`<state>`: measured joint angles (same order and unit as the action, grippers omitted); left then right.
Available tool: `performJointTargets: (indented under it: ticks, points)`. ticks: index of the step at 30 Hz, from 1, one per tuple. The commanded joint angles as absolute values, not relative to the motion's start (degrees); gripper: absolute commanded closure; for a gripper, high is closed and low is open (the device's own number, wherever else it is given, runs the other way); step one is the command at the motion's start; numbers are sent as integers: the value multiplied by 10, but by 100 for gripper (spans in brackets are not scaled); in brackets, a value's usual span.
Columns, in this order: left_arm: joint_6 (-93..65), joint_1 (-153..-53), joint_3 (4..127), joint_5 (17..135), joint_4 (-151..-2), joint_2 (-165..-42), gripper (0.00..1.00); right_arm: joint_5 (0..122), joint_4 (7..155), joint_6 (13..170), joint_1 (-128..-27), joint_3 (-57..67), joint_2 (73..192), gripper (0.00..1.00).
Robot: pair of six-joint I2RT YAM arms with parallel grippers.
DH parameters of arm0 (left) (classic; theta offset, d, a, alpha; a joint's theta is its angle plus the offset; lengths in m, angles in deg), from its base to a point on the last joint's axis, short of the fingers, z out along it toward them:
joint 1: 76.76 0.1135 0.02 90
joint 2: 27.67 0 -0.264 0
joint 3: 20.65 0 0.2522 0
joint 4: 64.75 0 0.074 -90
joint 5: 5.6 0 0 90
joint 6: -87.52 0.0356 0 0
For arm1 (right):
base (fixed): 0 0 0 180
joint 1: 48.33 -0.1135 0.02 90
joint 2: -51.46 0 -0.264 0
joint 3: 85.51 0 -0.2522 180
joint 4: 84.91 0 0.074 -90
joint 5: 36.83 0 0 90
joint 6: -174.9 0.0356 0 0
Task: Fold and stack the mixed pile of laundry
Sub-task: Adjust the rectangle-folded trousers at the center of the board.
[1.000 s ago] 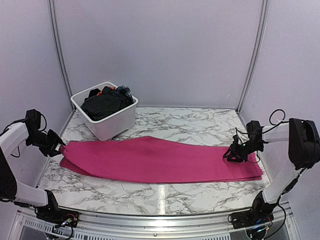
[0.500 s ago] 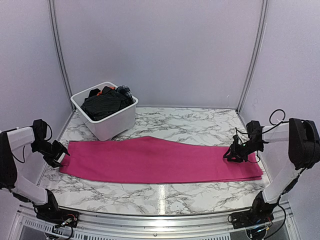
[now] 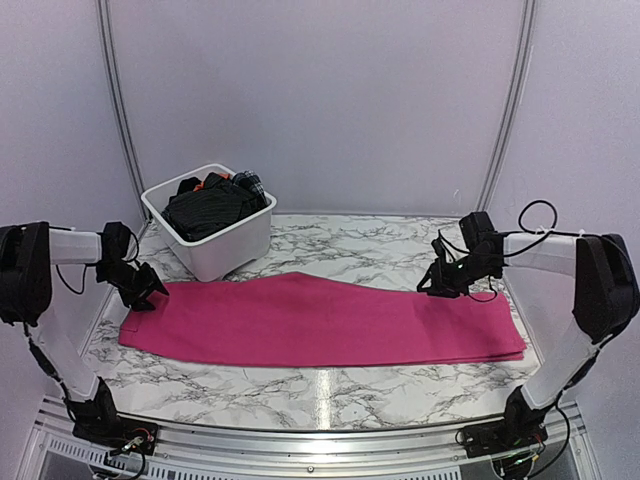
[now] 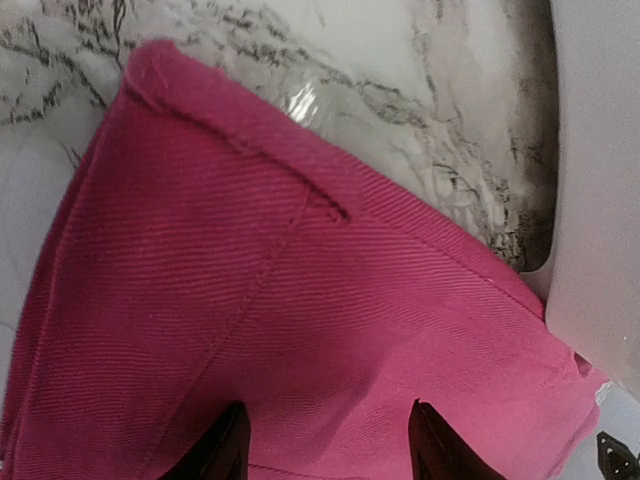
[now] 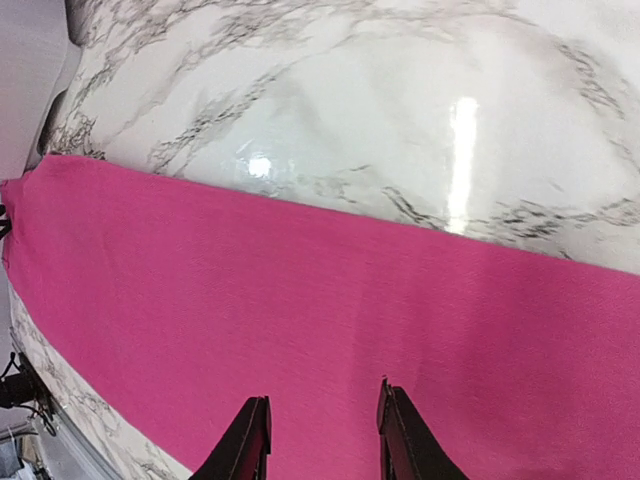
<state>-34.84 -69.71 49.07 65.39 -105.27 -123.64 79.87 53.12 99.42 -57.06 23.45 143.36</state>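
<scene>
1. The left fingers [image 4: 228, 448] are being held partly open, and nothing is being gripped between them. The pink cloth [image 4: 250, 300] is lying flat just under them, near its stitched corner.
2. The right fingers [image 5: 250, 440] are being held a little apart too, with nothing pinched. Smooth pink cloth is lying below them.
3. The pink cloth is being kept spread long and flat across the middle of the bench [image 3: 350, 245]. The left fingers are being held at its far left corner. The right fingers are being held over its far edge, a bit in from the right end.
4. The other clothes are being kept in the white tub [image 3: 225, 250] at the back left of the bench: a black striped shirt [image 3: 205, 210], an orange garment [image 3: 210, 183] and a plaid piece [image 3: 250, 185].
5. A fold of the pink cloth is probably being set up. To do it well, the far edge should be pinched on both sides at once, with every layer caught.
6. Both ends should be lifted to the same height and brought to the near edge together, so the edges are matched and no wrinkles are made.
7. Care should be taken on the left, since that corner is lying just beside the tub, which could be bumped.
</scene>
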Motion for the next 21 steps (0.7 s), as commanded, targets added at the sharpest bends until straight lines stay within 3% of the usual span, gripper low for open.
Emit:
performJointTargets:
  ticks: [1, 12, 19, 21]
  points:
    - [-362, -705, 452, 666, -1039, -1251, 48, 811, 562, 1017, -626, 231, 1468, 67]
    - [-399, -715, 296, 687, -1048, -1151, 56, 815, 579, 1021, -645, 362, 1483, 70]
    - [-432, -730, 217, 658, -1090, -1035, 56, 801, 527, 1025, -645, 427, 1447, 70]
    - [-425, -731, 222, 651, -1110, -994, 52, 811, 515, 1027, -646, 420, 1428, 70]
